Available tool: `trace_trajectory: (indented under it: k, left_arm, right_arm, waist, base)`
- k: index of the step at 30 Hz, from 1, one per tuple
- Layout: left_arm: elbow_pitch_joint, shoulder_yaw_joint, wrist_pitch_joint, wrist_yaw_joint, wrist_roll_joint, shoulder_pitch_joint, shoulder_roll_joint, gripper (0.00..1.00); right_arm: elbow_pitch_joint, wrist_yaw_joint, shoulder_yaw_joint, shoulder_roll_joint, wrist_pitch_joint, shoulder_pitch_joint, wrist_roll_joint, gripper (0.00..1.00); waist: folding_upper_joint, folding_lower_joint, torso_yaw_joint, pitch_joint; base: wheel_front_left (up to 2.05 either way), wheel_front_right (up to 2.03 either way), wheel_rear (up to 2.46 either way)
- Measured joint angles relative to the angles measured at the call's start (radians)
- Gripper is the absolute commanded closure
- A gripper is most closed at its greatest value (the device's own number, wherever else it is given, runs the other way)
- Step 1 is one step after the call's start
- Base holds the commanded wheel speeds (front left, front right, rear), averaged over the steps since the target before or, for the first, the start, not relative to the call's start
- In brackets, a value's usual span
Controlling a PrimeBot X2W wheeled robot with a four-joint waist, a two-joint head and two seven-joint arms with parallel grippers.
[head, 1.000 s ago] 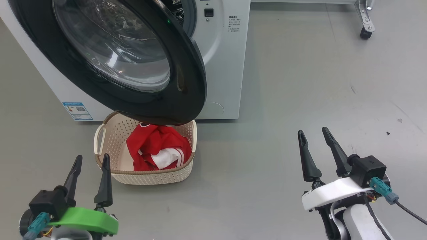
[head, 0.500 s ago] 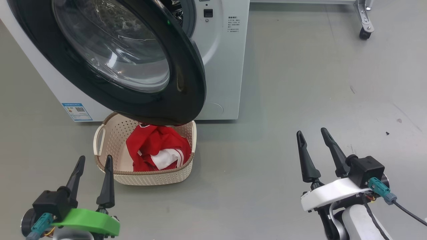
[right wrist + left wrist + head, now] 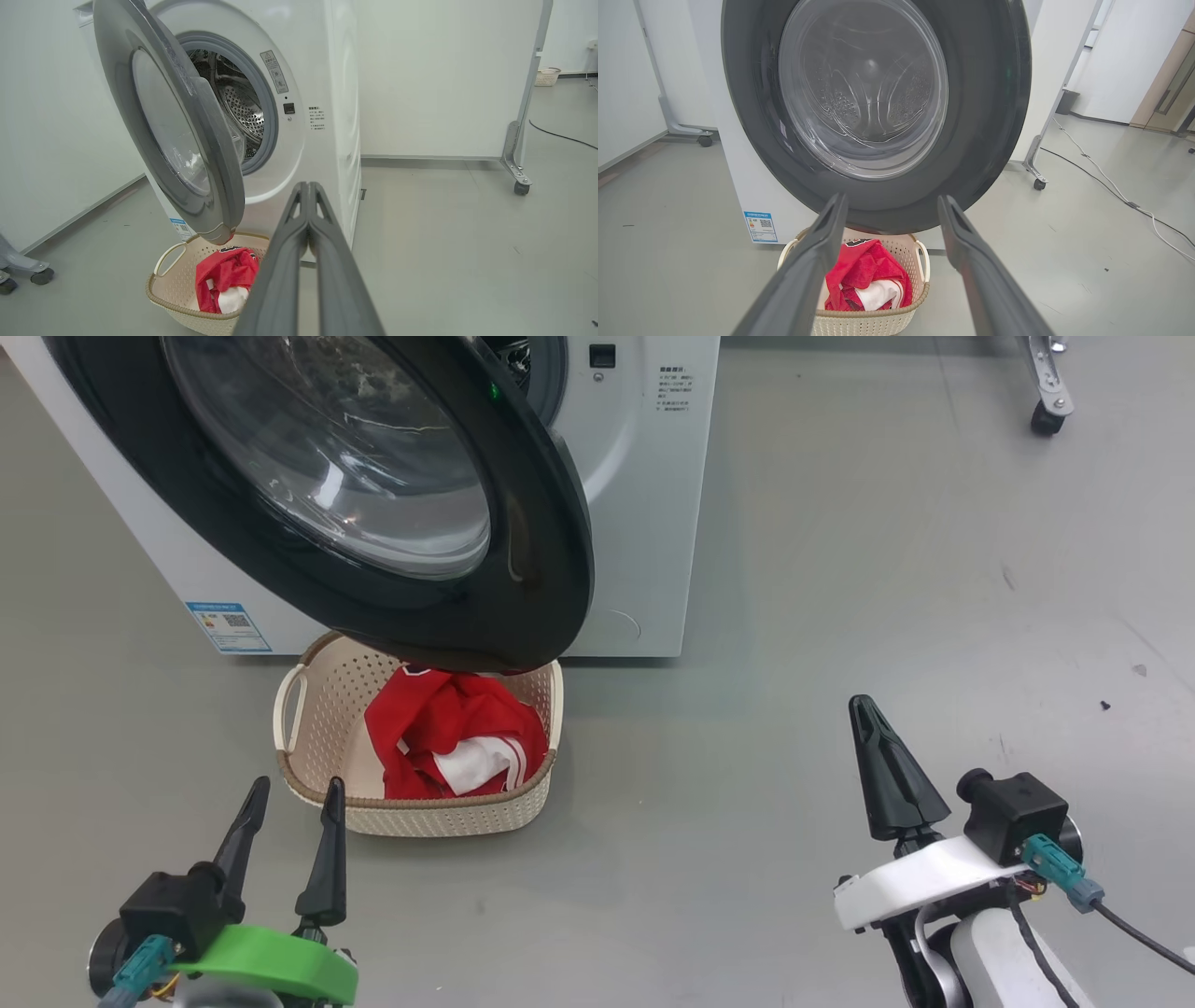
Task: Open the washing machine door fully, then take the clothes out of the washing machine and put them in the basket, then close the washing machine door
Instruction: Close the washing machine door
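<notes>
The basket (image 3: 439, 812) sits on the grey floor (image 3: 840, 569), and everything here is placed from it; the clothes (image 3: 448, 728), red with a white striped panel, lie bunched inside it, heaped toward its right half and touching its far wall. Directly behind the basket stands the washing machine (image 3: 644, 523), its white front close against the basket's far side; a small blue label (image 3: 230, 627) sits on the machine's lower front, beyond the basket's left handle. The washing machine door (image 3: 523, 616) stands partly open, swung out above the basket; in the head view its glossy black lower rim hangs over the basket's far edge and hides it; in the right wrist view the grey-ringed drum mouth (image 3: 243, 107) shows past the door, above and behind the basket.

The left gripper (image 3: 297, 786) hovers just off the basket's near-left corner, its green mount lower and nearer the robot; its two dark fingers are spread apart and point toward the basket and door, and in the left wrist view they frame the basket and clothes between them. The right gripper (image 3: 866, 714) hovers over bare floor well to the right of the basket, apart from it; its fingers are pressed together into one dark spike with nothing between them, tilted slightly back toward the basket's side, on a white mount atop a pale forearm.
</notes>
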Motion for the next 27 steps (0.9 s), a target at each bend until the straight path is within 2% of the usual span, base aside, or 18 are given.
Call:
trace_trajectory:
  k: [10, 17, 27]
  left_arm:
    - [-0.011, -0.030, 0.000, -0.008, 0.017, -0.011, -0.019, 0.00]
    - [-0.018, -0.052, 0.000, -0.016, 0.018, -0.065, -0.049, 0.00]
    - [-0.019, -0.086, 0.000, -0.025, 0.023, -0.133, -0.083, 0.00]
  right_arm:
    - [-0.040, 0.000, 0.109, -0.055, 0.002, -0.090, -0.051, 1.00]
    - [-0.069, 0.002, 0.257, -0.123, 0.049, -0.224, -0.064, 1.00]
    - [-0.071, 0.003, 0.305, -0.213, 0.101, -0.395, -0.052, 1.00]
  waist:
    - [0.0000, 0.0000, 0.050, 0.071]
    - [0.0000, 0.0000, 0.102, 0.144]
    - [0.0000, 0.0000, 0.197, 0.250]
  base:
    - [0.00, 0.00, 0.00]
    - [0.00, 0.00, 0.00]
    - [0.00, 0.00, 0.00]
